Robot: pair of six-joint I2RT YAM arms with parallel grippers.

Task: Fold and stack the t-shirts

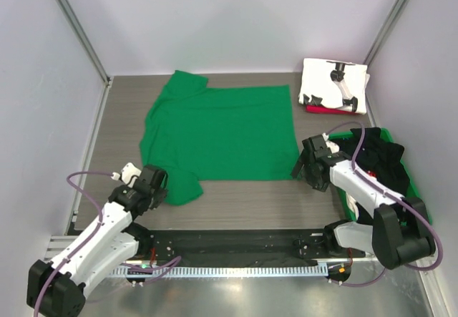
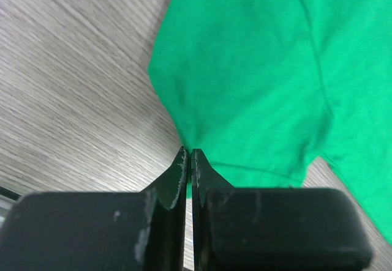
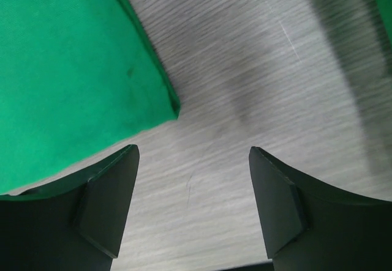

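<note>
The bright green t-shirt lies spread flat mid-table, its near-left sleeve toward me. My left gripper is low at that sleeve; in the left wrist view its tips are closed to a thin slit right at the sleeve's edge, apparently pinching it. My right gripper is open and empty just above the table, beside the shirt's near-right corner, which lies ahead of the gap between its fingers. A folded white t-shirt with black print lies on a red one at the back right.
A rigid green bin at the right holds crumpled black t-shirts, close behind my right arm. White walls enclose the table. Bare wood shows left of the green shirt and between it and the arm bases.
</note>
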